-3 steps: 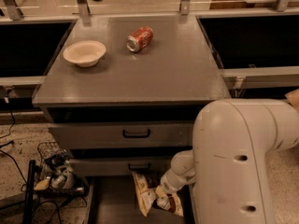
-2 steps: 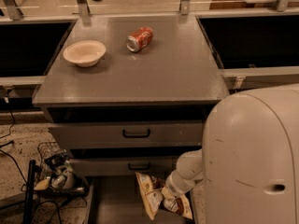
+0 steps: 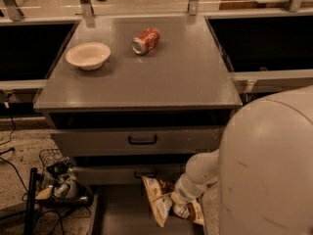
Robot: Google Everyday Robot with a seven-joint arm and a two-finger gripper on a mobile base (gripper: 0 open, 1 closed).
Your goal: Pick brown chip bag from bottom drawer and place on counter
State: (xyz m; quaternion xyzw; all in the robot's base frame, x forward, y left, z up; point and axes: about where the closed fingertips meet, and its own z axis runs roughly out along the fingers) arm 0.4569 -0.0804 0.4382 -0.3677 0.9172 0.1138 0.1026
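The brown chip bag (image 3: 159, 199) hangs from my gripper over the open bottom drawer (image 3: 122, 214), tan and dark brown. My gripper (image 3: 182, 199) is at the end of the white arm, right on the bag's right part, and its fingers are hidden behind the wrist. Above the drawers, the speckled grey counter (image 3: 161, 72) stretches flat.
A cream bowl (image 3: 88, 56) and a red soda can (image 3: 146, 40) on its side rest on the counter. Two upper drawers with black handles (image 3: 142, 140) are shut. My bulky white arm (image 3: 269, 170) fills the lower right. A wire basket with clutter (image 3: 61, 182) sits on the floor at left.
The arm has swung further right and looms larger in view. The chip bag has shifted slightly right and higher along with the wrist.
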